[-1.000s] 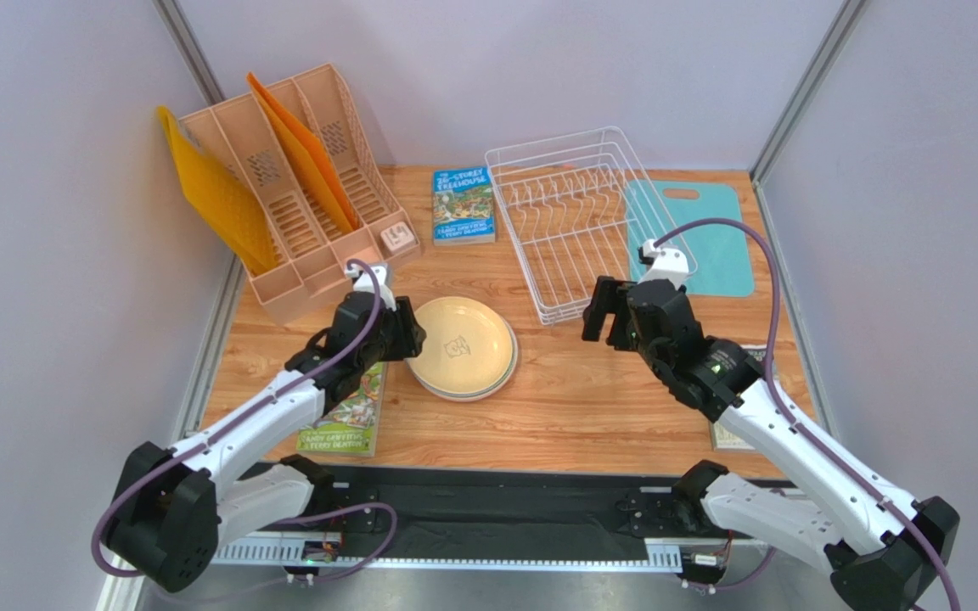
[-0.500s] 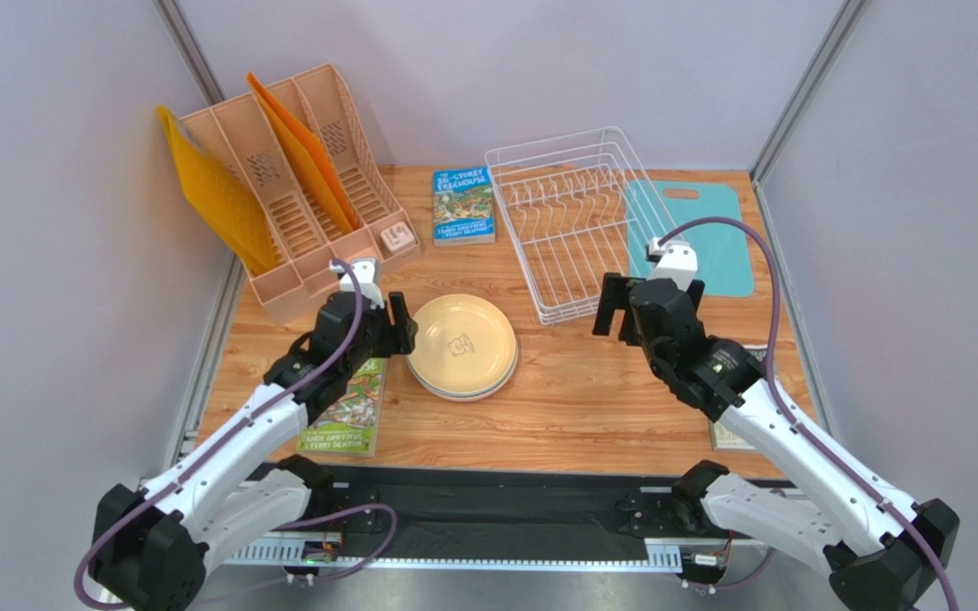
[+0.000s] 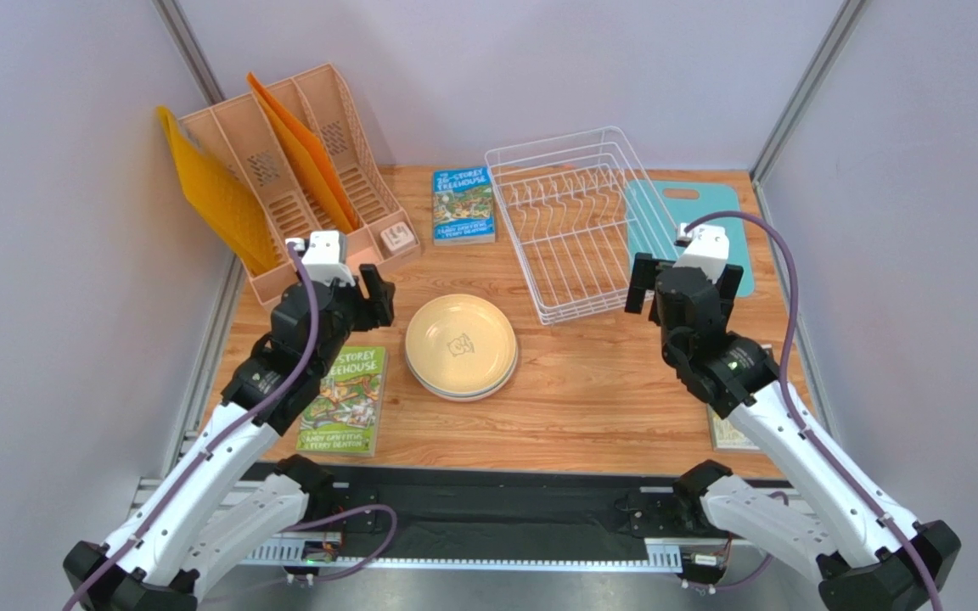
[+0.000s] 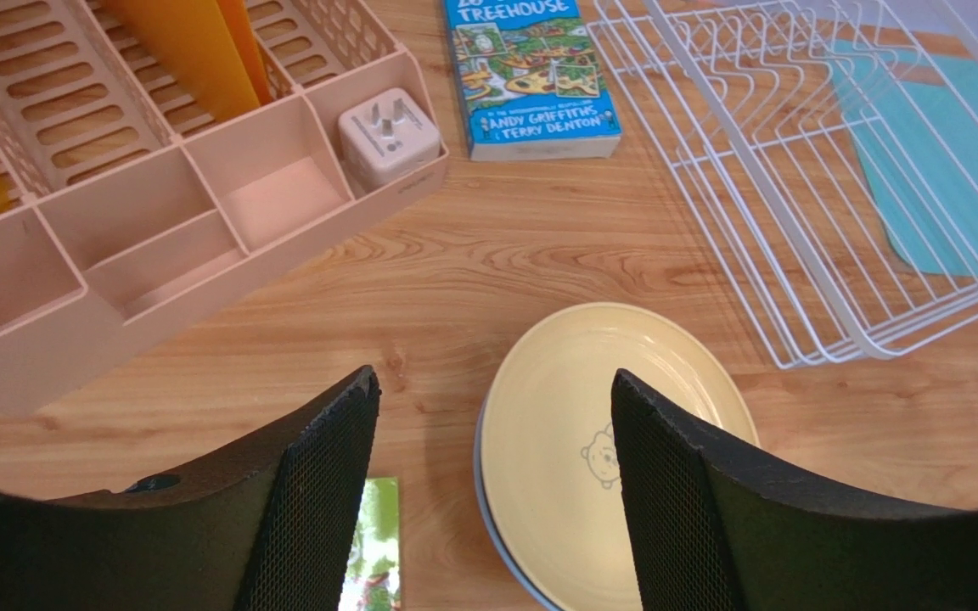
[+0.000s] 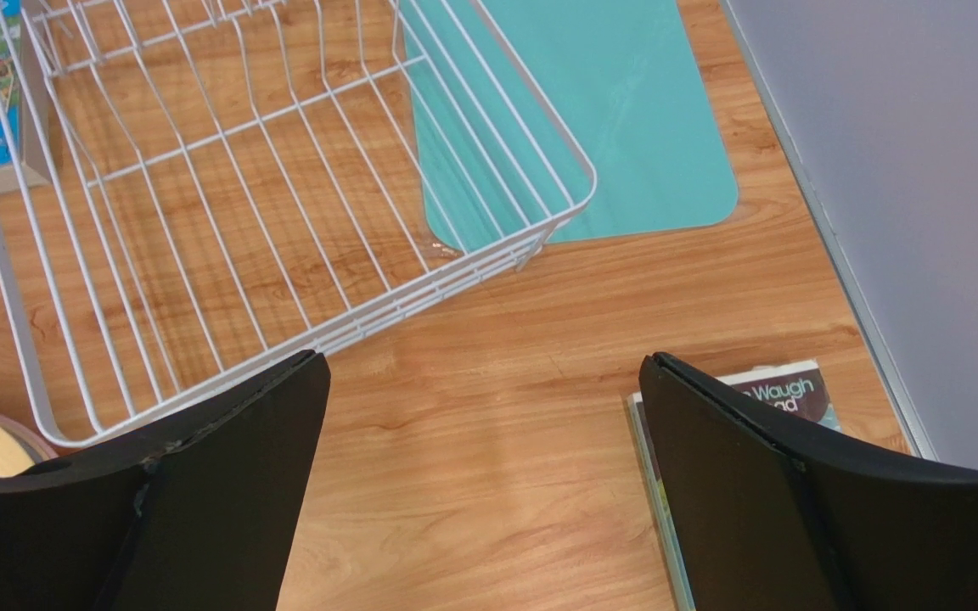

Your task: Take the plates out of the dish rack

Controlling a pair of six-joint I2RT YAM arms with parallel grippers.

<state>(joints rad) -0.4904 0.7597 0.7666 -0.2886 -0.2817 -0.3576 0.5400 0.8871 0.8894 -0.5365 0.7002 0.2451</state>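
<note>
The plates lie in one stack (image 3: 461, 346) on the table, a tan-yellow one with a small bear mark on top. A blue rim shows under it in the left wrist view (image 4: 492, 509). The white wire dish rack (image 3: 577, 223) holds no plates. My left gripper (image 3: 367, 295) is open and empty, hovering left of the stack; in its wrist view (image 4: 494, 382) the top plate (image 4: 584, 420) lies below the jaws. My right gripper (image 3: 655, 290) is open and empty, by the rack's near right corner (image 5: 265, 191), over bare wood (image 5: 484, 363).
A peach file organiser (image 3: 290, 178) with orange folders stands at the back left, a white plug adapter (image 3: 395, 236) in its front slot. A book (image 3: 464, 204) lies left of the rack and a teal mat (image 3: 698, 229) right of it. Further books lie at the front left (image 3: 344, 401) and front right (image 3: 730, 433).
My left gripper has drawn back to the left and up, away from the plate stack. My right gripper has moved right and back, away from the rack's front edge. Both stay open.
</note>
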